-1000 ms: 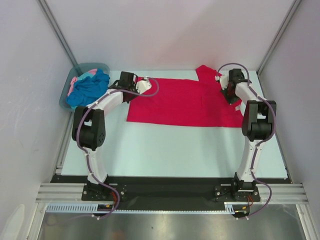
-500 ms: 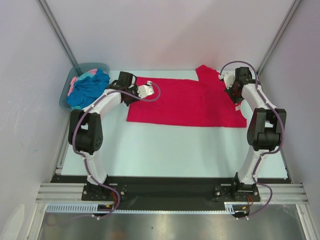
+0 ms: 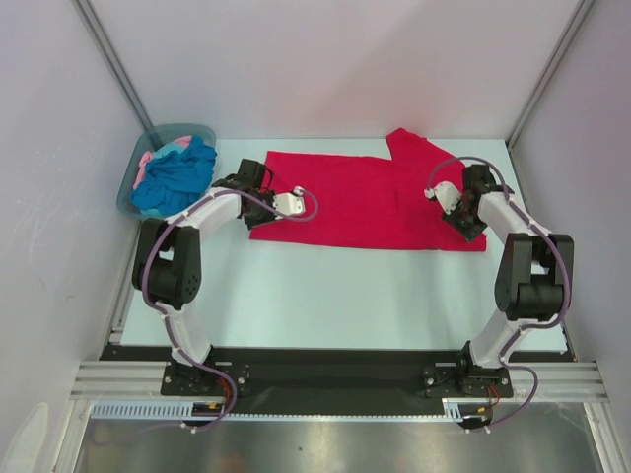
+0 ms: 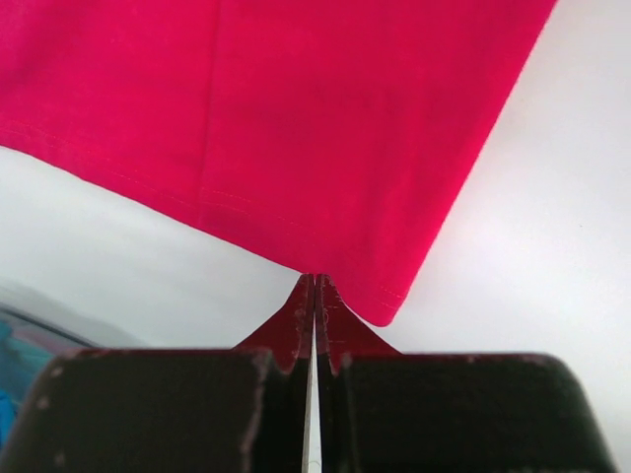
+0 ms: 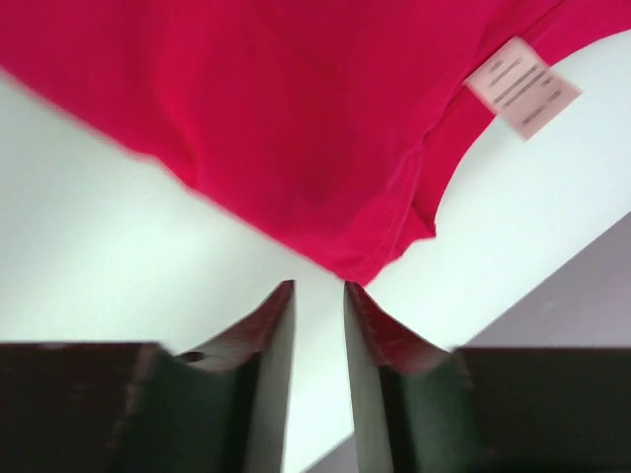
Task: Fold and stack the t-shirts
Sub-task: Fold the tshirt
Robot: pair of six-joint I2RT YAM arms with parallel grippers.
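Note:
The crimson-red t-shirt (image 3: 365, 202) lies spread flat across the back of the table. My left gripper (image 3: 261, 204) is at its left edge. In the left wrist view its jaws (image 4: 315, 279) are shut, with the tips right at the hem beside a flat corner of the red shirt (image 4: 296, 128); I see no cloth pinched between them. My right gripper (image 3: 472, 228) is near the shirt's near-right corner. It is open and empty (image 5: 317, 287), just short of the cloth (image 5: 296, 128). The turquoise-blue shirt (image 3: 177, 172) and the pale pink shirt (image 3: 147, 159) lie bunched in the tub.
The grey-teal plastic tub (image 3: 187, 128) stands at the back left corner against the side wall. A white care label (image 5: 523, 87) sticks out of the red shirt near the right gripper. Enclosure walls close in the table on both sides.
Both grippers have moved from the shirt's far corners toward the near side along its left and right edges. The shirt's far-left corner now shows.

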